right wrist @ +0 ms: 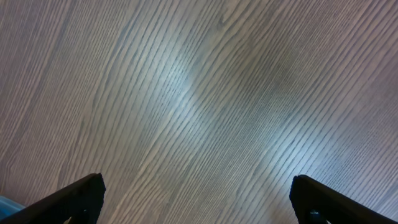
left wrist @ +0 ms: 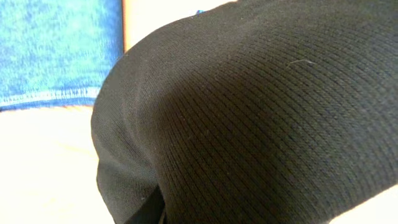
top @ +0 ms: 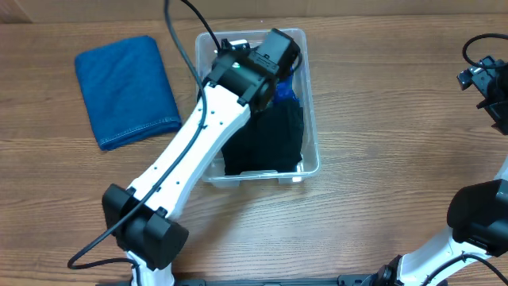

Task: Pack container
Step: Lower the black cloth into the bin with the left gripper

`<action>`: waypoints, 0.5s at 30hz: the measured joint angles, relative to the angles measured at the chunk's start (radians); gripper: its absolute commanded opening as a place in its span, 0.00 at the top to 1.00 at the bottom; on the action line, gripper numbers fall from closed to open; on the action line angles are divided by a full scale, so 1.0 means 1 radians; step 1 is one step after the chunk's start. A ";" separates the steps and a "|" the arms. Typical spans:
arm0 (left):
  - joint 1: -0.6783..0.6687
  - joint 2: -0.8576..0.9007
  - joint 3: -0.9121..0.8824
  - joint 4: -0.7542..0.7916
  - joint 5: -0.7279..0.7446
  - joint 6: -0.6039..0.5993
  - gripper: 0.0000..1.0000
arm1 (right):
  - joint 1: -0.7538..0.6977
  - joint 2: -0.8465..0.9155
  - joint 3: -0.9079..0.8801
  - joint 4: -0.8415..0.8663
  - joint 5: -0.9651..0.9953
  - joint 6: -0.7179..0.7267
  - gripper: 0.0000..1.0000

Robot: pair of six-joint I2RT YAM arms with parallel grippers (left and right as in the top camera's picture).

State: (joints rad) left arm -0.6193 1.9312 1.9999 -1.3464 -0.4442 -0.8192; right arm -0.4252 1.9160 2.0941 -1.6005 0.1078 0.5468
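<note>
On the left a folded blue cloth [top: 127, 91] lies flat on the wooden table [top: 381, 199], well apart from the box. I think it is waiting to go in.

In the middle sits the container [top: 311, 119], a see-through plastic box. A black cloth [top: 270, 147] fills most of it. A bit of something bright blue [top: 287, 94] shows by the far end. The left gripper [top: 276, 57] is high above the box. Its camera sees almost only black knit cloth, very close. The cloth hides the jaws, so I cannot tell if they are pinching it or not.

The box looks light and thin. Its walls are stiff but may bend a little. It is smooth, so it could slide on the table if pushed. The best place to hold it is the rim or a short wall. The cloths are soft and floppy. They will droop, so a pinch on a folded edge should work best. Pressing them down flat would leave room for more.

On the right the right gripper [right wrist: 199, 199] hangs over bare wood. Its jaws are wide apart and hold nothing.
</note>
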 measured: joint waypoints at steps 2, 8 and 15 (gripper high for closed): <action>-0.014 0.011 0.000 -0.016 0.003 -0.024 0.96 | 0.000 0.000 0.000 0.000 0.000 0.000 0.00; -0.030 0.063 0.000 -0.058 0.051 -0.051 0.91 | 0.000 0.000 0.000 0.000 0.000 -0.001 0.00; -0.035 0.070 0.000 -0.060 0.207 -0.035 0.00 | 0.000 0.000 0.000 0.000 0.000 0.000 0.00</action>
State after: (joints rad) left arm -0.6548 2.0010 1.9999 -1.4059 -0.2375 -0.8543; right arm -0.4248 1.9160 2.0941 -1.6005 0.1074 0.5465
